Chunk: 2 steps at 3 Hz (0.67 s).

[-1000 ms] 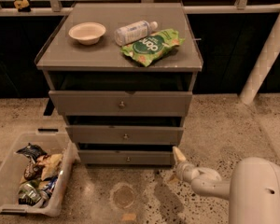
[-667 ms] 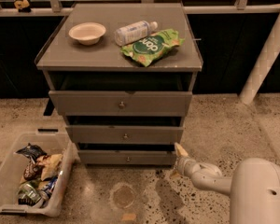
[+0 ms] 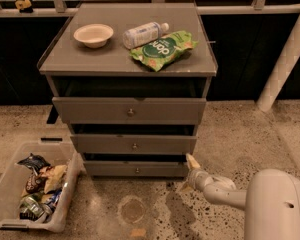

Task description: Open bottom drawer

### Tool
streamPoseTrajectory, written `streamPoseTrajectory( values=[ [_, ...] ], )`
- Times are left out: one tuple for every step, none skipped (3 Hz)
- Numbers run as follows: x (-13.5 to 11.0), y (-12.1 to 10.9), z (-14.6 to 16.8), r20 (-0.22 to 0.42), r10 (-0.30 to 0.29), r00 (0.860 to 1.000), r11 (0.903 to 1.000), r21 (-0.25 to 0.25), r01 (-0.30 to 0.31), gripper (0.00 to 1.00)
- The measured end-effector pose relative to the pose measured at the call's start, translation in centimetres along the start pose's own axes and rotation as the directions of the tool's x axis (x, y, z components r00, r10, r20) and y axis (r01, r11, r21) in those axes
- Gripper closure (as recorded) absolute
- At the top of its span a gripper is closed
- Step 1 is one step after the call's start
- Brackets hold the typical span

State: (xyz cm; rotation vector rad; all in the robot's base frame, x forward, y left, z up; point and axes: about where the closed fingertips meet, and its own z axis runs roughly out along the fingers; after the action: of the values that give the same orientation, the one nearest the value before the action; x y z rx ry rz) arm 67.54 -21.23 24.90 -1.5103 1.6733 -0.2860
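My arm reaches in low from the near right, its gripper [image 3: 192, 163] tilted up at the right end of the bottom drawer [image 3: 136, 169], lowest in the cabinet [image 3: 127, 64]; the jaws are apart.

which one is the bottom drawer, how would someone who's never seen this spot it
Find the grey cabinet with three drawers stacked down its front. The bottom drawer is the lowest, just above the floor, with the claw by its right end. Its front is slimmer and narrower than the middle drawer and top drawer above it.
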Motion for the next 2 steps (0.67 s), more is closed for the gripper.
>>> streamPoseTrajectory(
  values=[
    [0.99,2.05,-0.18,0.011,0.022,1.0,0.9995,0.022,-0.022,0.0],
    [0.99,2.05,-0.18,0.011,0.022,1.0,0.9995,0.022,-0.022,0.0]
  ],
)
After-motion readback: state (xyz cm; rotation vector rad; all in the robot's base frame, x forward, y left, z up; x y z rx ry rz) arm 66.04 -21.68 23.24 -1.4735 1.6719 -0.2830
